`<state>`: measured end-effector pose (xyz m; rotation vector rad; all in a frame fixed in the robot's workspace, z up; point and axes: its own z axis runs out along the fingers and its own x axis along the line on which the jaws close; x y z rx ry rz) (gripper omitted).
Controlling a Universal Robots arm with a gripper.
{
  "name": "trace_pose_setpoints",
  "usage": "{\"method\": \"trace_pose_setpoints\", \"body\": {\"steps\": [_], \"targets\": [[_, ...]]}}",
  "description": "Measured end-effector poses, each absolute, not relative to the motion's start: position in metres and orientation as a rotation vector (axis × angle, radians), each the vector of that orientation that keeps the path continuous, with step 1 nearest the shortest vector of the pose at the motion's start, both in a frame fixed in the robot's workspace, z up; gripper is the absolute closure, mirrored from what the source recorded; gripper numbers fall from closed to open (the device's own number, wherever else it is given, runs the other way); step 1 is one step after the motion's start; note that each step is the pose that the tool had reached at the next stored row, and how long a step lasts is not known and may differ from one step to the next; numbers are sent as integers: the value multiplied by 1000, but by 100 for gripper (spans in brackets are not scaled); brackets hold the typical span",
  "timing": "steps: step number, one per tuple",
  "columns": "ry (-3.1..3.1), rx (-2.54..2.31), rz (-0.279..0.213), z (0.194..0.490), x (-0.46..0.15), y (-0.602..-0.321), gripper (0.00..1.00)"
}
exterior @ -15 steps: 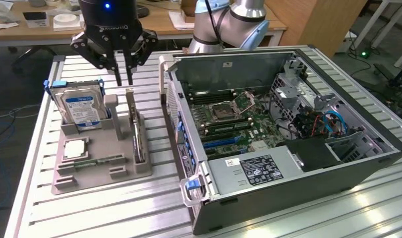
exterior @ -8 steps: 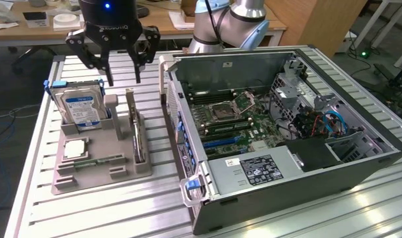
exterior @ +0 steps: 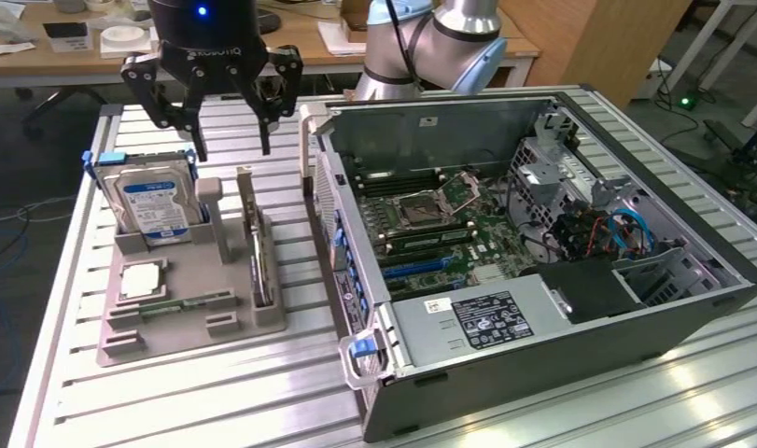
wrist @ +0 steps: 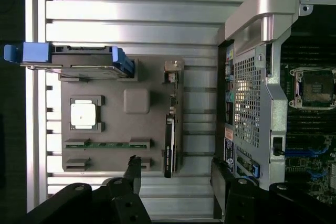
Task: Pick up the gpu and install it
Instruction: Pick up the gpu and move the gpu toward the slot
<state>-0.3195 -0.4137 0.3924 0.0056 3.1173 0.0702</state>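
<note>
The gpu [exterior: 259,257] is a thin dark card standing on edge in a slot at the side of the grey tray [exterior: 191,334] nearest the computer case, with its pale bracket at the far end. In the wrist view the gpu [wrist: 169,145] appears as a narrow black strip on the tray [wrist: 157,77]. My gripper [exterior: 233,142] hangs above the gpu, open, with nothing between its fingers. From the wrist camera, the gripper [wrist: 177,181] has its dark fingertips [wrist: 134,174] spread to either side of the card's end, well above it.
The tray also holds a silver hard drive [exterior: 154,205] with blue clips, a square processor [exterior: 143,280] and a green memory stick [exterior: 185,303]. The open computer case [exterior: 540,233] lies at the exterior view's right, motherboard up, with blue slots [exterior: 415,268]. A slatted metal table [exterior: 203,401] carries everything.
</note>
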Motion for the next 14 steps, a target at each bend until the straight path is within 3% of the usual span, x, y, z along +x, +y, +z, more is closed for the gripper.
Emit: {"method": "trace_pose_setpoints", "body": {"steps": [6, 9, 10, 14], "targets": [[3125, -31, 71, 385, -319, -418, 35], [3130, -51, 71, 378, -319, -419, 29], [3130, -54, 71, 376, -319, -419, 22], [3130, -63, 68, 369, -318, -419, 22]]}}
